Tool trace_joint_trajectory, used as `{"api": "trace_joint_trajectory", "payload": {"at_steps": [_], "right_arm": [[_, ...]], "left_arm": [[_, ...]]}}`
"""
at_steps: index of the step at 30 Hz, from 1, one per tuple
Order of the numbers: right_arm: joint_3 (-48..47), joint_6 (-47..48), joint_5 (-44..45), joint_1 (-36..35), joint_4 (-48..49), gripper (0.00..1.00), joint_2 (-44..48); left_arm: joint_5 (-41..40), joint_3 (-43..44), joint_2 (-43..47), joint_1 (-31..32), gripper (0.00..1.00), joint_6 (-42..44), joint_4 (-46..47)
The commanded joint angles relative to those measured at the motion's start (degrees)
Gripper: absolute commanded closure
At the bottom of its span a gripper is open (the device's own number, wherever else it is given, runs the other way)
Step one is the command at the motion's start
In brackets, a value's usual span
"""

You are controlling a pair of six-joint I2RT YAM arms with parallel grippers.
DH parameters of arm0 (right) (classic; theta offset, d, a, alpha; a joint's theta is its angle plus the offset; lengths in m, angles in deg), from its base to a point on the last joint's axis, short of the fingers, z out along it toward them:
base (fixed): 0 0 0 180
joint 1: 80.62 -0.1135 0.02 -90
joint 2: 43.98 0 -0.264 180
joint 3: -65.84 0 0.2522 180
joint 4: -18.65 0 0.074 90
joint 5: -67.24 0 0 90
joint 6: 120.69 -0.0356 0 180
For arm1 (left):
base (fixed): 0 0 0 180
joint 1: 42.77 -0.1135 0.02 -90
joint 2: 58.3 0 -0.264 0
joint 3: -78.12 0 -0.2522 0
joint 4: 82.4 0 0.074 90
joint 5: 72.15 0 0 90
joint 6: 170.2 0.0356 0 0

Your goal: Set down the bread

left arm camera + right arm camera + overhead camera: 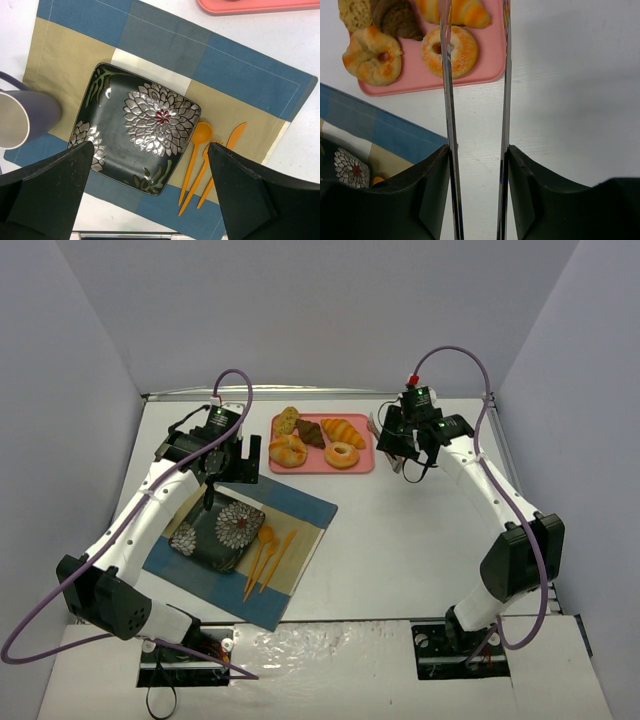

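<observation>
- Right end effector (477, 150) clamped tongs (448, 90), their blades apart over the tray's (492, 55) right end, away from the bread (399, 20).
- Left end effector (150, 165) gaped wide, empty, left of the tray.

Floral plate (145, 135) and orange cutlery (201, 134) lie on placemat (240, 85).

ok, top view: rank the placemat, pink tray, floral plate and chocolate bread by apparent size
1. placemat: clearly the largest.
2-3. pink tray and floral plate: they look about alike, so I won't rank them.
4. chocolate bread: smallest by far.
</observation>
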Motion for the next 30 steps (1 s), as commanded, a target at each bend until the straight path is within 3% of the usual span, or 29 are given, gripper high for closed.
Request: {"api": "trace_joint_trajectory", "payload": {"at_steps": [1, 23, 30], "right_arm": [[-3.96, 2.98, -7.2, -1.72, 1.71, 0.57, -2.37], [-7.37, 7.55, -10.28, -4.46, 1.4, 0.54, -9.38], [-14.47, 9.04, -10.52, -5.73, 1.8, 0.54, -15.13]], "left_arm": [[-1.79, 2.64, 0.7, -0.17, 0.03, -0.99, 1.75], [-2.3, 2.74, 0.34, -0.26, 0.03, -0.8, 1.57], [-2.42, 2.94, 0.0, -0.3, 0.03, -0.73, 1.49]]}}
